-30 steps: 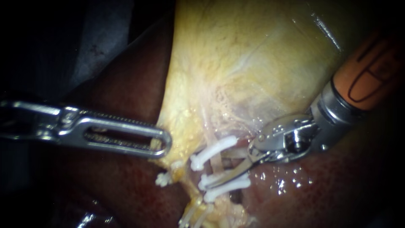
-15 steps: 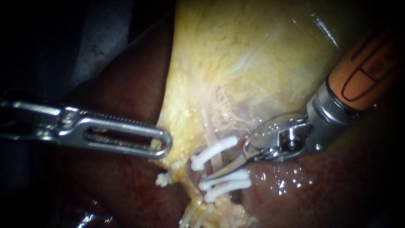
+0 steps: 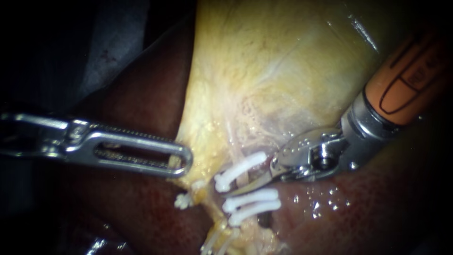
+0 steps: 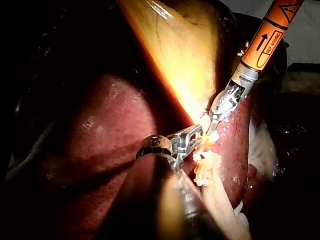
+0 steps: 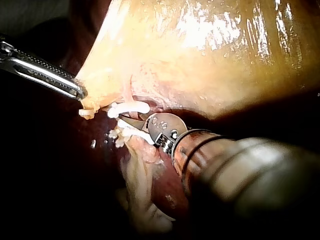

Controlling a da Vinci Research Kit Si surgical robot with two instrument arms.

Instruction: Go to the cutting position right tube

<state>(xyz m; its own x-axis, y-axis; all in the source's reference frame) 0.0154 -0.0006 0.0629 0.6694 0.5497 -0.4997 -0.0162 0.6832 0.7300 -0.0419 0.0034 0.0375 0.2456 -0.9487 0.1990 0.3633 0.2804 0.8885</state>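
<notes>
The pale right tube [image 3: 241,181] runs down from the yellow gallbladder [image 3: 273,71] and carries three white clips: one upper [image 3: 238,169] and two lower [image 3: 251,198]. My right instrument [image 3: 236,187], on an orange shaft, has thin blades in the gap between the upper clip and the lower pair. The blades are open across the tube, with one lying in front of it. My left instrument [image 3: 181,160], with slotted jaws, is shut on the gallbladder's lower edge. In the right wrist view the blades [image 5: 129,119] sit just under the upper clip [image 5: 129,107].
Dark red liver [image 3: 330,217] lies wet under the right instrument and left of the gallbladder. A small white clip [image 3: 180,200] sits on a stub beside the left instrument's tip. Pale tissue strands [image 3: 222,238] hang below the clips.
My right instrument has slid left and slightly up. Its blades have left the lower clips and now lie in the gap under the upper clip. The left instrument has held still.
</notes>
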